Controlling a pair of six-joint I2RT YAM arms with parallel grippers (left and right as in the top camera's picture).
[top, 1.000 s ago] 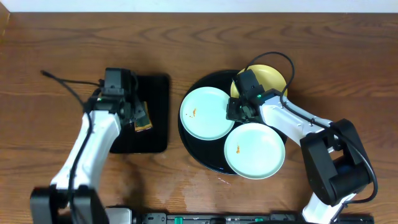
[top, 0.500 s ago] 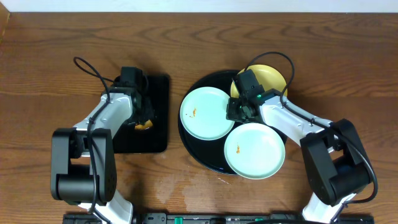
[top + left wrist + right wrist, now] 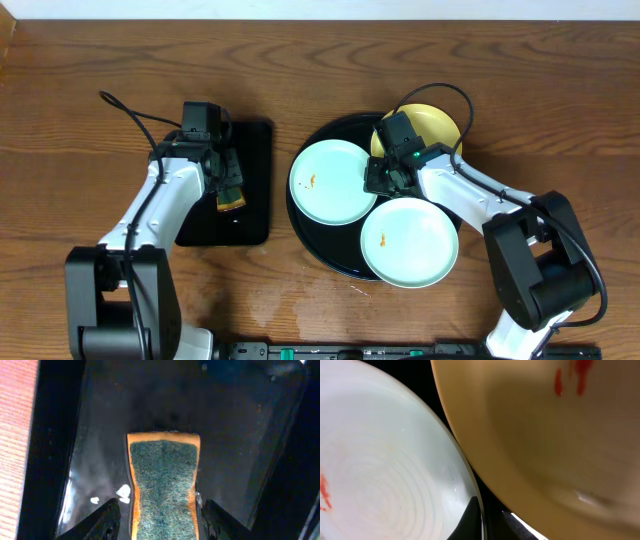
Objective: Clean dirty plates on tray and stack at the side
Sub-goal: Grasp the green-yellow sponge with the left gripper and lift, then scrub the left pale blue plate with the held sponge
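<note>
The round black tray [image 3: 310, 240] holds three plates. A mint-blue plate [image 3: 333, 181] with an orange smear lies at its left, a second smeared mint-blue plate [image 3: 408, 241] at the front right, and a yellow plate [image 3: 435, 122] at the back. My right gripper [image 3: 378, 180] is shut on the right rim of the left mint-blue plate [image 3: 385, 460], next to the yellow plate [image 3: 545, 435], which carries red smears. My left gripper [image 3: 222, 185] is part open around a sponge [image 3: 164, 480] with a green scrub face and orange sides.
A smaller rectangular black tray [image 3: 250, 150] lies left of the round tray, under the left gripper and the sponge [image 3: 232, 197]. Its wet floor [image 3: 100, 435] shows in the left wrist view. Brown wooden table lies all around.
The left arm's elbow has swung out and partway back while its gripper stayed over the rectangular tray with the sponge. The right arm and the plates have not moved.
</note>
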